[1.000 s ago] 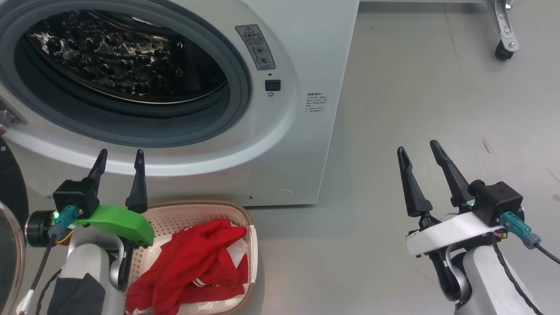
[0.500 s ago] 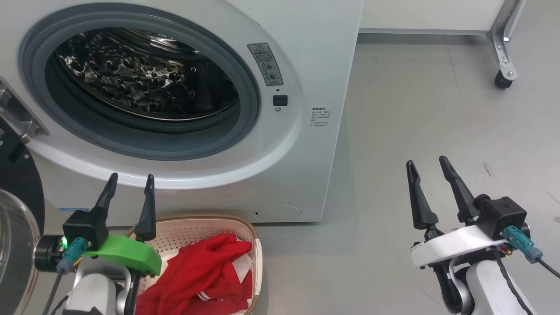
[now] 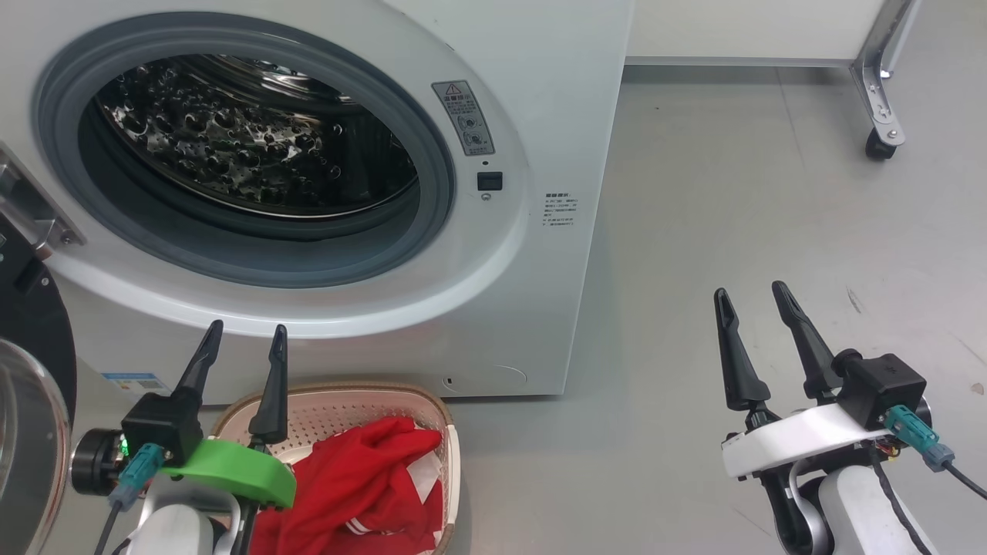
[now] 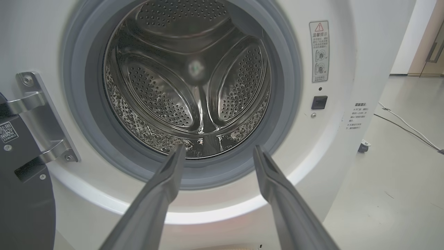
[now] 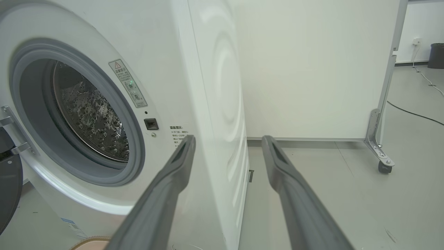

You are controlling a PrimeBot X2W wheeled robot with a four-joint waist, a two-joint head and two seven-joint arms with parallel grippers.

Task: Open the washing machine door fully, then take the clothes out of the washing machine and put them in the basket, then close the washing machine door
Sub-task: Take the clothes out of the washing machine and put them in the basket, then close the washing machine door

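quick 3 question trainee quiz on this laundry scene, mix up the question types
1. True or false: the clothes lie in the basket.
2. The washing machine door is: A shut, B open, C missing.
3. Fill in: the left claw and the right claw both stand ___ and hold nothing.
Key: 1 true; 2 B; 3 open.
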